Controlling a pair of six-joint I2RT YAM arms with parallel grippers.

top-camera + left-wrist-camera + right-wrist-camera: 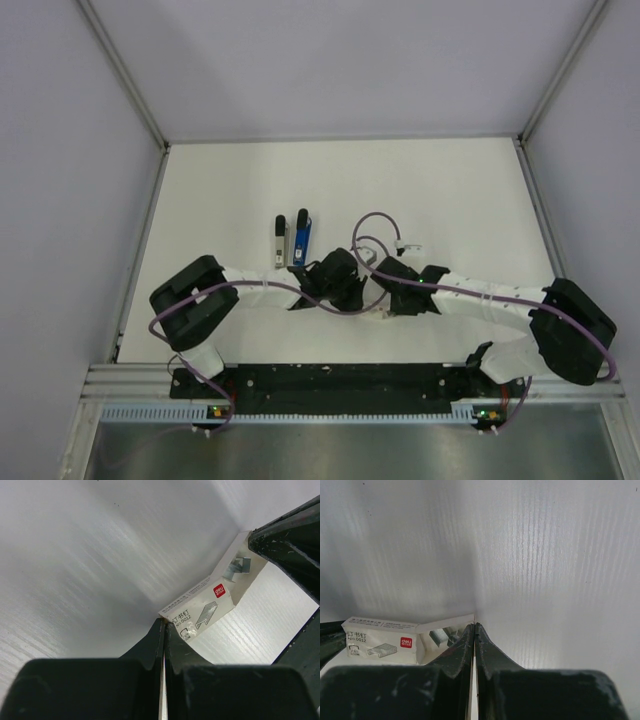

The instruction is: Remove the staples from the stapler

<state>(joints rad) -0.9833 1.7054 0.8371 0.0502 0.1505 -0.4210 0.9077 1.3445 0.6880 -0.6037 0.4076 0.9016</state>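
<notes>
The stapler [302, 240] is lying flat on the white table [450, 190], pointing from 12 to 6 o'clock. It is small, thin and bright blue, with a black tip at its 12 o'clock end and a shiny strip along its side. A grey bar [279, 243] is lying just beside it at 9 o'clock. The left claw [164, 630] is sitting at the stapler's 5 o'clock, squeezed tight. The right claw [474, 627] is squeezed tight too. Both are touching a little staple box [205, 611].
</notes>
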